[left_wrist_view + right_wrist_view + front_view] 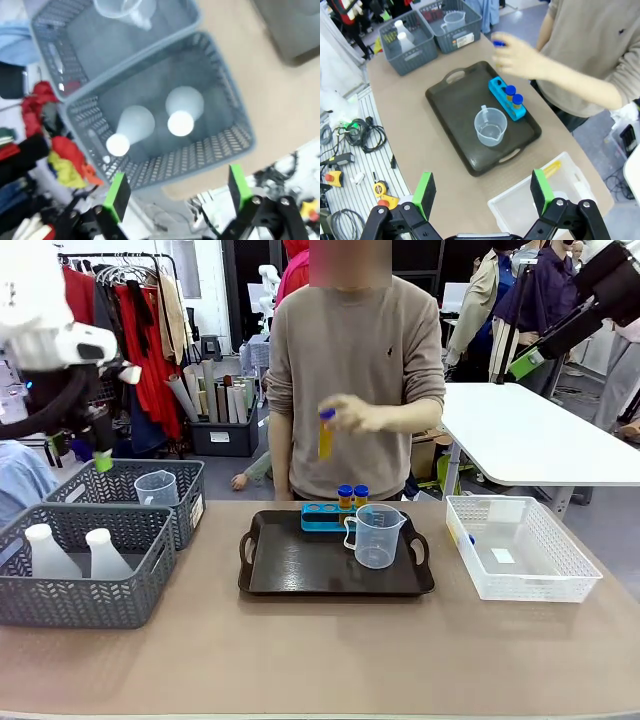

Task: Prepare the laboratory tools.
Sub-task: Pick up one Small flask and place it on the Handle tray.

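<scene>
A clear beaker (375,535) (491,126) stands on the black tray (300,575), in front of the blue rack (320,516) (501,90) that holds two yellow blue-capped tubes (352,497). The person's hand (360,415) holds a third tube (325,435) above the rack. A fourth tube (551,170) lies in the white mesh basket. Two white flasks (75,552) (134,125) stand in the near grey basket. My left gripper (177,192) hangs open high above those flasks. My right gripper (483,192) is open, high over the table's right side.
The near grey basket (90,605) and the far grey basket (185,500), which holds a second beaker (157,488), stand at the left. The white mesh basket (520,575) sits right of the tray. A white table (540,440) stands behind.
</scene>
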`<state>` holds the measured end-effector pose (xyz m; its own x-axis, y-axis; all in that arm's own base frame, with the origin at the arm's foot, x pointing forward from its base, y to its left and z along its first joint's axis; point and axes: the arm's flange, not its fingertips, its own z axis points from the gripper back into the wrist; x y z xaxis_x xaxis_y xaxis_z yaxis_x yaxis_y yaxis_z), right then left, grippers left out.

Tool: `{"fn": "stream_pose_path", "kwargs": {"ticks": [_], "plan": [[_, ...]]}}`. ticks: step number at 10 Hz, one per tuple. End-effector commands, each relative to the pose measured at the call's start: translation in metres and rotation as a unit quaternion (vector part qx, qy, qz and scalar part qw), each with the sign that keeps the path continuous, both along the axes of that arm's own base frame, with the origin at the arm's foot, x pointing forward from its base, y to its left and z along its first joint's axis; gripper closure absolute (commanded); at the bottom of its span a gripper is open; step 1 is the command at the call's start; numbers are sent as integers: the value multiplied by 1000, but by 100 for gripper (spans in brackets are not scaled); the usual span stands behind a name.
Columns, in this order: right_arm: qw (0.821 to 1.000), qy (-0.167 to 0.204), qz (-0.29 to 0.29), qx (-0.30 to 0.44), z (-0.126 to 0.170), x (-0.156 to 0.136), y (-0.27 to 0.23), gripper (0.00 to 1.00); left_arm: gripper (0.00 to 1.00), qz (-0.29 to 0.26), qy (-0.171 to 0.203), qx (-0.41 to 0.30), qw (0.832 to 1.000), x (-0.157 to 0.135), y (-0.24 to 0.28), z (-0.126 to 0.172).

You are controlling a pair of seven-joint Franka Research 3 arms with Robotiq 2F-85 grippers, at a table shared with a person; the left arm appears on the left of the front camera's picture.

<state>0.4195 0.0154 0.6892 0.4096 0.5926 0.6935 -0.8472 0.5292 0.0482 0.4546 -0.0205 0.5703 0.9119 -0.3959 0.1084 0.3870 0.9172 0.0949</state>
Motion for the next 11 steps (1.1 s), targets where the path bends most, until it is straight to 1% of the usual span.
{"fn": "stream_pose_path", "kwargs": {"ticks": [1,2,3,4,5,8,9,10,11], "plan": [[1000,-2,4,3,1,0,1,0,0,28,-1,-9,1000,-6,28,-26],[1000,-2,4,3,1,0,1,0,0,33,-1,-29,999,2,38,-36],[1000,-2,4,3,1,0,1,0,0,13,2,-30,999,15,25,-31],[1000,-2,4,3,1,0,1,0,0,-37,-9,-31,999,35,-15,-21],[1000,-2,4,3,1,0,1,0,0,36,10,-17,999,4,40,-40],[1000,-2,4,3,1,0,1,0,0,36,10,-17,999,4,40,-40],[1000,-2,4,3,1,0,1,0,0,28,9,-22,999,13,30,-39],[1000,-2,4,3,1,0,1,0,0,36,32,-39,998,28,51,-56],[1000,-2,4,3,1,0,1,0,0,71,48,-47,995,34,70,-71]]}}
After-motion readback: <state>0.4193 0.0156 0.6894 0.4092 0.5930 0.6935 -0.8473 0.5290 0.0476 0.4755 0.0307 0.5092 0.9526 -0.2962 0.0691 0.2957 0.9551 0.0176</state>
